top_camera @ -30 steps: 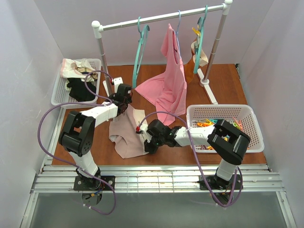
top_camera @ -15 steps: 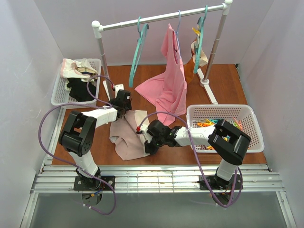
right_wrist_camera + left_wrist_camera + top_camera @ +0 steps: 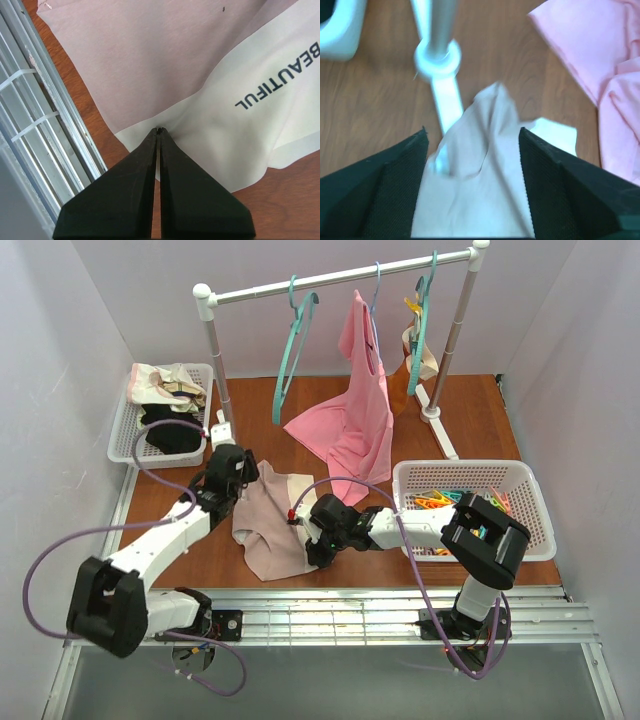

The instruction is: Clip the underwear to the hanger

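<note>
The pale pink-beige underwear (image 3: pixel 268 528) lies crumpled on the wooden table, its cream strip (image 3: pixel 293 485) at the right side. My left gripper (image 3: pixel 240 472) hovers open over its far-left corner. In the left wrist view the cloth (image 3: pixel 485 190) shows between the spread fingers (image 3: pixel 400 190), and neither touches it. My right gripper (image 3: pixel 312 540) is shut on the underwear's cream band (image 3: pixel 240 135), and the cloth puckers at the tips (image 3: pixel 159 131). The large teal hanger (image 3: pixel 290 360) hangs on the rail at the back left, away from both grippers.
The rack's white foot (image 3: pixel 442 95) lies just beyond the left gripper. A bright pink top (image 3: pixel 355 420) drapes from the rail onto the table. A basket of clothes (image 3: pixel 128 420) stands back left, and a basket of clips (image 3: pixel 470 480) stands on the right. Metal rails (image 3: pixel 30 115) run along the near edge.
The left gripper opened and let go of the underwear's corner, which dropped. The left arm swung up and back toward the near left. The right gripper stayed shut in place.
</note>
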